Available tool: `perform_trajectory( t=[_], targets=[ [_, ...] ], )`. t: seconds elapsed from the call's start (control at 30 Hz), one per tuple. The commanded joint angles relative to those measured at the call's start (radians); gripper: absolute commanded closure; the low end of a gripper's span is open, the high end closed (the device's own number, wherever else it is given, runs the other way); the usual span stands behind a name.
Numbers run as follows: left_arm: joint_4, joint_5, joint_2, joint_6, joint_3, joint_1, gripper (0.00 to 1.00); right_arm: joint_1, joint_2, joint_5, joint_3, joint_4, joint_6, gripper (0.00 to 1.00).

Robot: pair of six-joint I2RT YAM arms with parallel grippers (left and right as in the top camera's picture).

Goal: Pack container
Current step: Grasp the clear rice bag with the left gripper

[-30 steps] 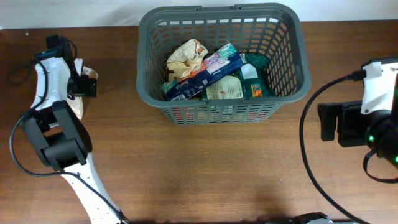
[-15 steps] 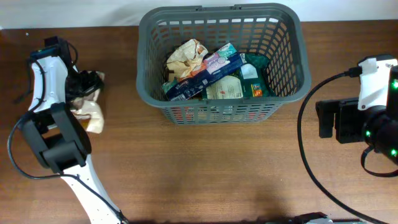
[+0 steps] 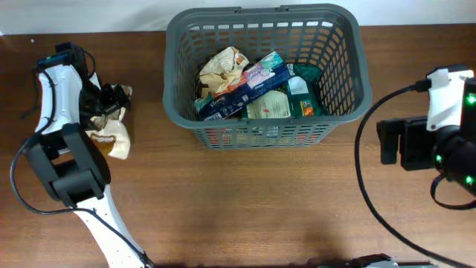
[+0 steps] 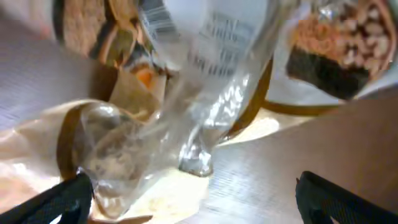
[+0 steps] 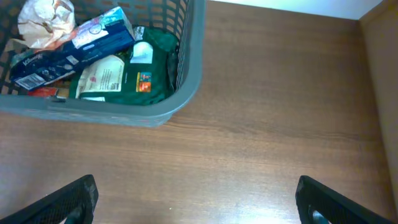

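Grey plastic basket [image 3: 260, 135] sits at the far middle of the tabletop [image 3: 245, 201], with food packets [image 3: 245, 85] inside. To its left, the left gripper [image 3: 111, 98] stands spread wide at a clear snack bag [image 3: 113, 138]. To its right, the right gripper [image 5: 196, 202] gapes empty.

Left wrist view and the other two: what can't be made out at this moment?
- Left wrist view: crinkled clear plastic food packet too close and blurred; its print is unreadable, its top cut by the frame.
- Overhead: packets lowest in the dark grey plastic lattice basket hidden under the long blue box.
- Right wrist view: the basket's left part cut by the frame edge.
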State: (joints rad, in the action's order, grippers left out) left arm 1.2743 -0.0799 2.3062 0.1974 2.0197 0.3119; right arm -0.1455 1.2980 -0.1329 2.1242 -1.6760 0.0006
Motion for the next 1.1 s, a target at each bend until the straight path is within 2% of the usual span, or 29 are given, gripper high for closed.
perform_trajectory(
  t=[0.0, 0.13, 0.37, 0.47, 0.7, 1.07],
  targets=[
    [0.017, 0.103, -0.052, -0.1, 0.064, -0.005, 0.01, 0.002, 0.029, -0.013, 0.0, -0.001, 0.004, 0.01],
    [0.003, 0.207, -0.134, -0.167, 0.092, -0.018, 0.01, 0.002, 0.044, -0.013, 0.0, -0.001, 0.004, 0.01],
    [-0.112, 0.212, -0.168, -0.455, 0.089, -0.029, 0.0, 0.002, 0.03, -0.013, 0.0, -0.001, 0.005, 0.01],
    [-0.145, 0.212, -0.159, -0.518, 0.089, -0.029, 0.0, 0.002, 0.016, -0.013, 0.0, -0.001, 0.005, 0.01],
    [-0.225, 0.2, -0.081, -0.54, 0.089, -0.028, 0.02, 0.002, -0.005, -0.012, 0.0, -0.011, 0.009, 0.01],
    [-0.233, 0.121, 0.035, -0.539, 0.089, -0.03, 0.07, 0.002, -0.012, -0.01, 0.0, -0.022, 0.016, 0.01]
  ],
)
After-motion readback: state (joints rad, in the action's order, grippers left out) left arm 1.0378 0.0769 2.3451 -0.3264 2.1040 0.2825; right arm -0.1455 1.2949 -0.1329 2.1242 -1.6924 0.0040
